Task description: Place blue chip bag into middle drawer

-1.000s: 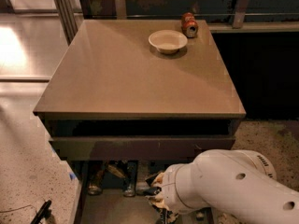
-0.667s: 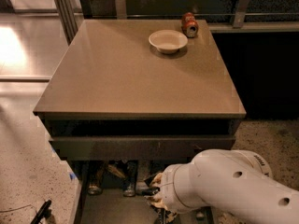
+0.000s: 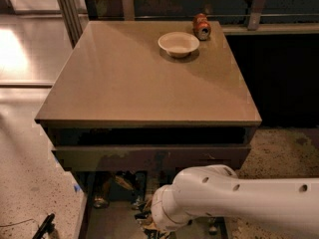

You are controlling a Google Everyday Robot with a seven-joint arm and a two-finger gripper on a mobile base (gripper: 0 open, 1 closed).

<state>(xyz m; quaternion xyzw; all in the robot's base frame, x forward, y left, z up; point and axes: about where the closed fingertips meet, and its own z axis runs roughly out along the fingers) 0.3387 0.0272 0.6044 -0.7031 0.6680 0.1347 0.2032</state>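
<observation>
The middle drawer (image 3: 113, 224) is pulled out below the cabinet, showing its dull grey-brown floor and a thin dark left wall. My white arm (image 3: 234, 200) reaches in from the right at the bottom of the camera view. My gripper (image 3: 149, 229) points down into the drawer at the frame's lower edge, mostly hidden behind the wrist. Some dark crumpled shapes (image 3: 142, 216) lie by the wrist, but I cannot tell what they are. The blue chip bag does not show plainly.
A white bowl (image 3: 178, 43) and a red-orange soda can (image 3: 201, 26) lie at the back of the tan cabinet top (image 3: 129, 78). A drawer with a long dark-brown front panel (image 3: 149, 158) sits above the open one. Small items (image 3: 102, 195) lie at the drawer's back. Speckled floor lies to the left.
</observation>
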